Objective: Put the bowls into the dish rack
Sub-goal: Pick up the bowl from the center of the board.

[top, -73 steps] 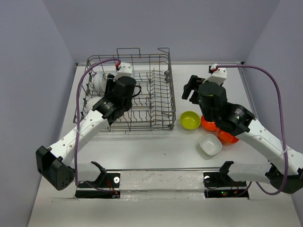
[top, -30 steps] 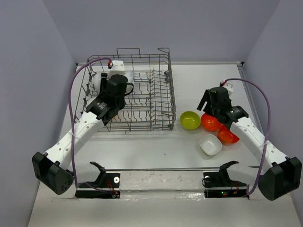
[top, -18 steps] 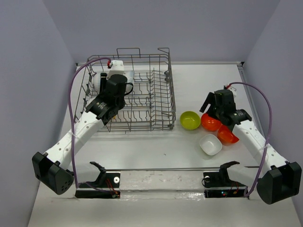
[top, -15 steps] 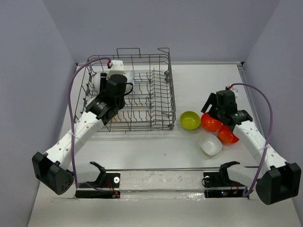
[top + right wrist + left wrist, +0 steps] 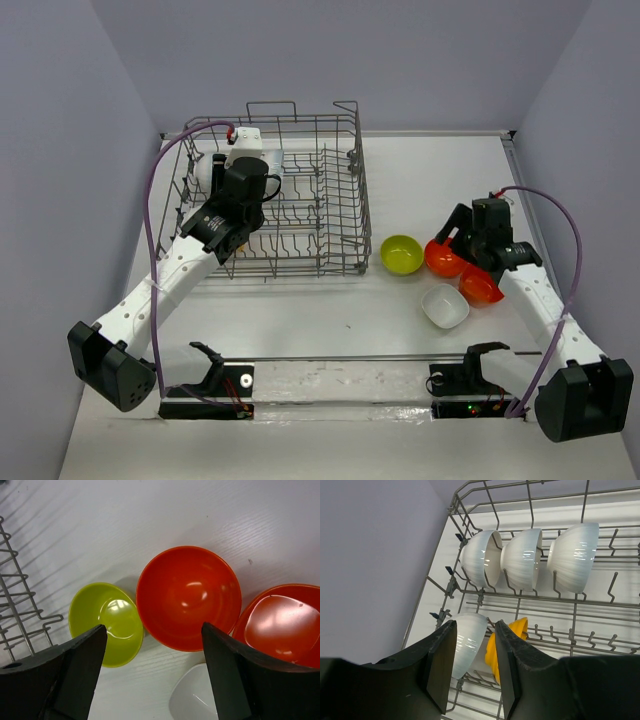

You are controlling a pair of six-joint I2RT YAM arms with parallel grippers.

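Right wrist view: the right gripper (image 5: 152,630) hangs wide open over a glossy red-orange plastic bowl (image 5: 187,597) near the white table's (image 5: 420,170) right edge. The left gripper (image 5: 474,626) stands half-parted and empty above the grey wire dish rack (image 5: 352,215) towards the far-left corner.
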